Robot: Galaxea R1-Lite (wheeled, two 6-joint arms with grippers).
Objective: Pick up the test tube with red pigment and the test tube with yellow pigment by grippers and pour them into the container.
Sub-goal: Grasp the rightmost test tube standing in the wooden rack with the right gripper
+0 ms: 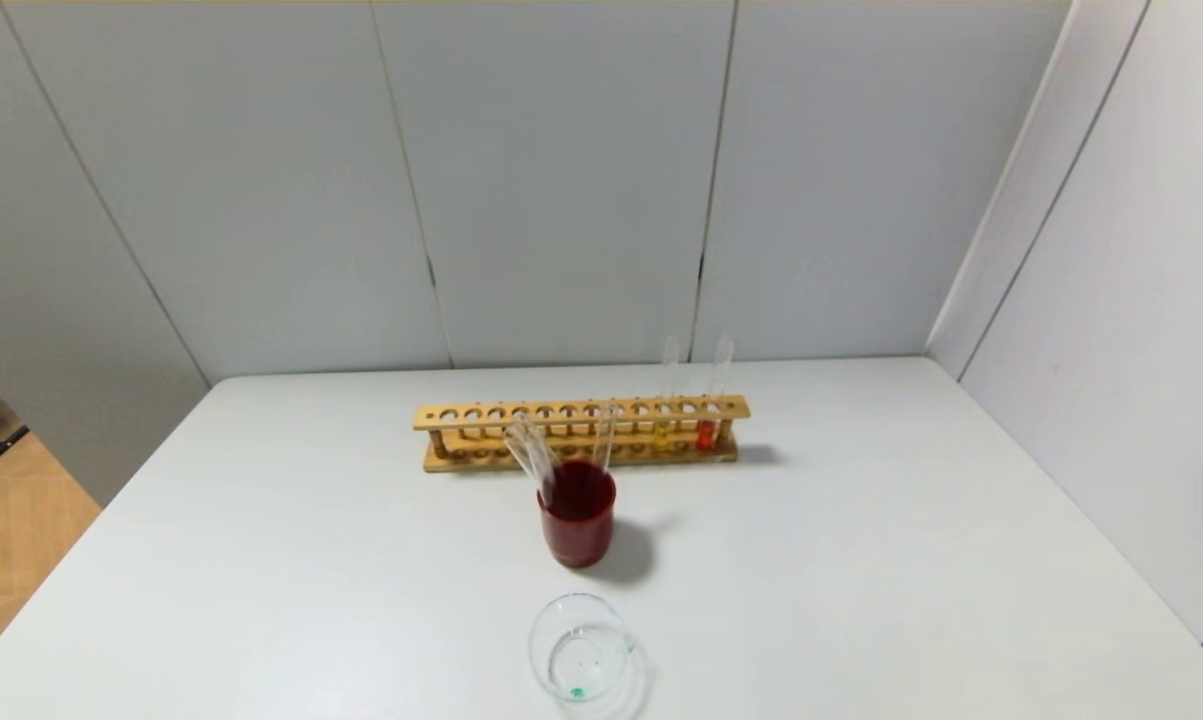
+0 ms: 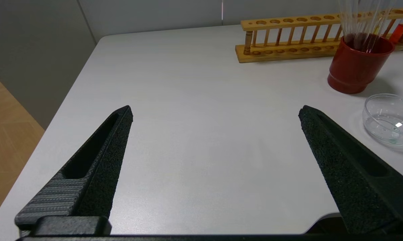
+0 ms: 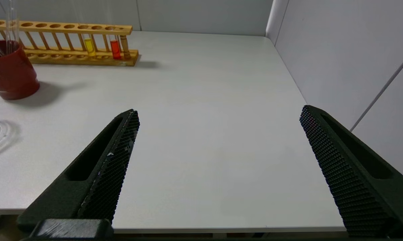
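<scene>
your left gripper [image 2: 215, 110] hangs over the near left of the table [image 1: 261, 520], jaws spread wide and empty. ahead of it and to its right stand the wooden rack [image 1: 581, 432], the red cup [image 1: 578, 525] of spare tubes, and, nearer, the container [image 1: 583, 655], seemingly placed centrally for pouring. your right gripper [image 3: 218, 112] is equally wide and empty. ahead and to its left, the test tube with yellow pigment [image 3: 89, 46] and the test tube with red pigment [image 3: 115, 49] sit upright in the rack. no writing is legible.

Your white table [image 1: 861, 560] carries a wooden rack [image 1: 581, 432] at the back. Before it stands a dark red cup [image 1: 577, 525], and nearest you the clear container [image 1: 583, 655].
</scene>
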